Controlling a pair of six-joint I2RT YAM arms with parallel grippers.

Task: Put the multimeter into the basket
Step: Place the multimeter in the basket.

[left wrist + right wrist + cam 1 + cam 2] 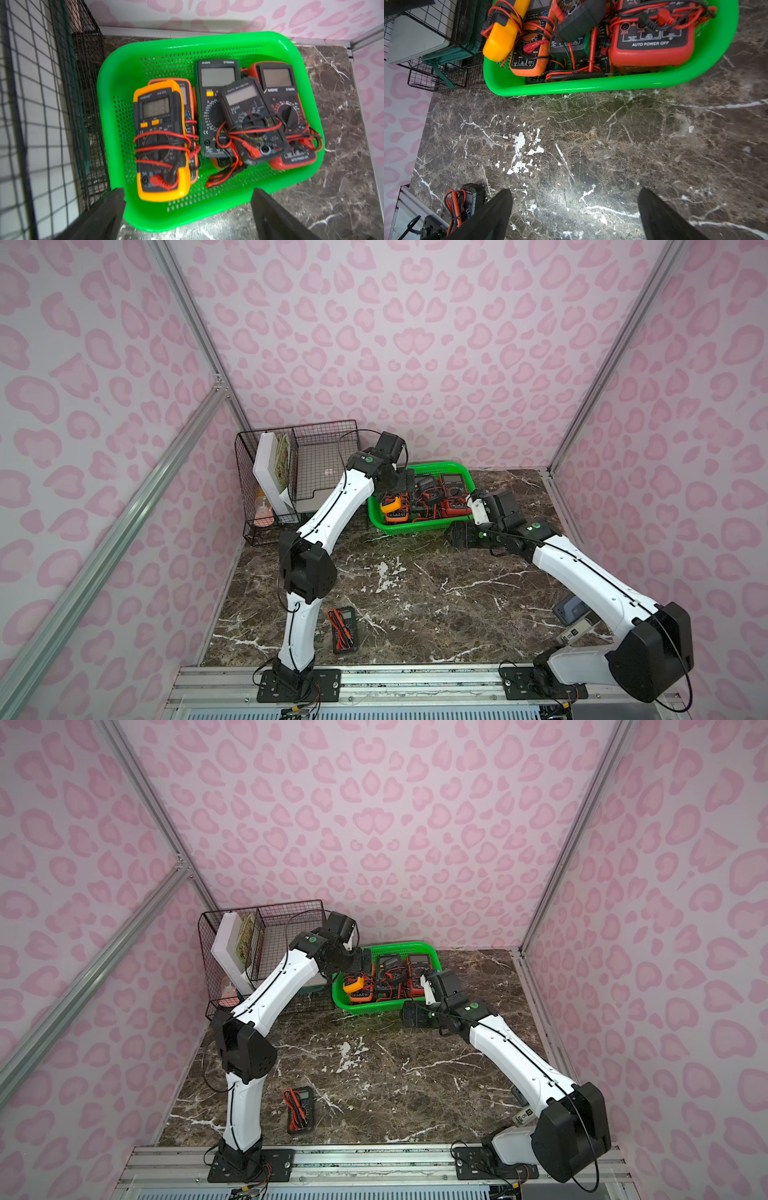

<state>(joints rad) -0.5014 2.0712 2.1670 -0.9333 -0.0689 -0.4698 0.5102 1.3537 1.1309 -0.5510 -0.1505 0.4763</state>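
The bright green basket (440, 466) (399, 946) stands at the back of the marble table and holds several multimeters wrapped in red and black leads. A yellow multimeter (160, 141) (391, 502) lies at its left end, tilted over an orange one (529, 60). My left gripper (188, 193) (405, 485) hangs open above that end with nothing between its fingers. My right gripper (575, 193) (457, 533) is open over bare table just before the basket's front right corner. One black multimeter (344, 628) (300, 1110) (471, 199) lies on the table near the left arm's base.
A black wire rack (291, 472) holding a white box (266, 472) stands directly left of the basket. A dark device (569, 610) lies at the right edge, partly under the right arm. Pink patterned walls close three sides.
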